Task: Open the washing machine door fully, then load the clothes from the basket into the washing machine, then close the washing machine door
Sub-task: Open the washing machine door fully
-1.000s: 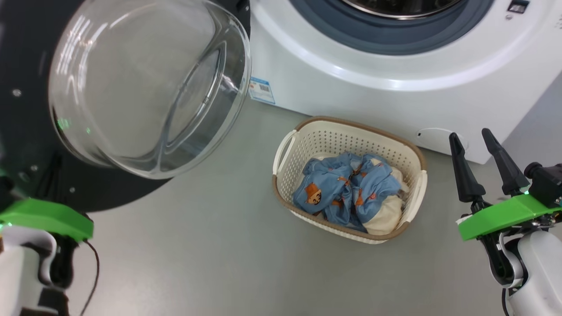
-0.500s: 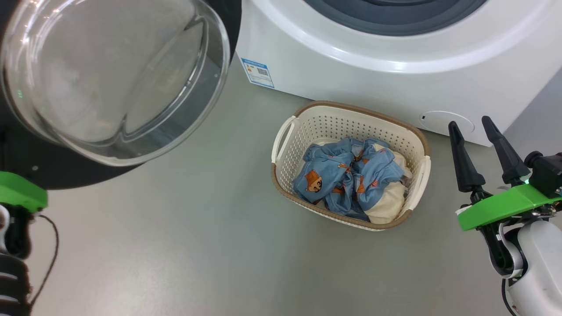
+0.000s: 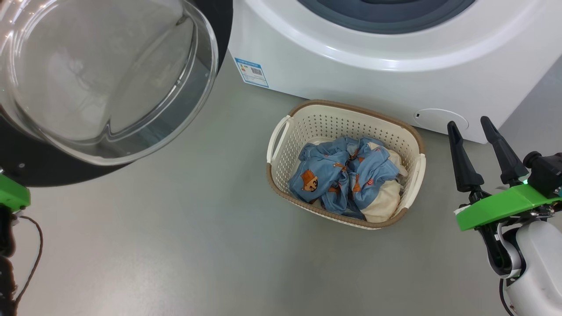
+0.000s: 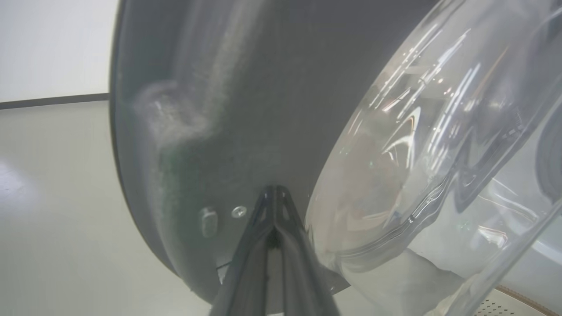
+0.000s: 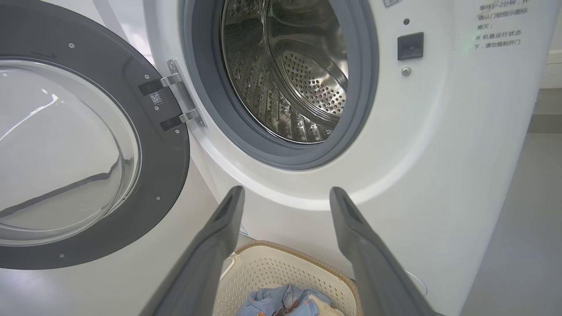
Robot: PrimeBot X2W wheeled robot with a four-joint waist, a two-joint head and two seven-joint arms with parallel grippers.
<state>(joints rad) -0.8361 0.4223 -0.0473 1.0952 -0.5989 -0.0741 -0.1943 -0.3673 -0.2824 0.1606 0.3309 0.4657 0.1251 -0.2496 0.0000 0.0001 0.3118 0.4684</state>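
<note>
- Washing machine door stands swung wide open to the left of the opening, inner face and glass bowl turned out toward me.
- Hinge carries the door on the left edge of the washing machine.
- Steel drum shows bare metal in the part I can see, ringed by the grey door seal.
- Left gripper: fingers pressed together, nothing between them. The tips sit close against the door's dark inner rim, just beside the glass bowl. I cannot tell from the left wrist view whether they touch it.
- Right gripper: fingers spread wide and holding nothing. It hangs above the floor, right of the basket and apart from it, with the tips pointing at the machine front near the round cap.
- Basket sits on the floor in front of the machine, below the opening and close to the white front panel.
- Clothes lie bundled inside the basket: blue printed fabric on top, a cream piece at the right side.
- Blue label is low on the machine front, left of the basket.
</note>
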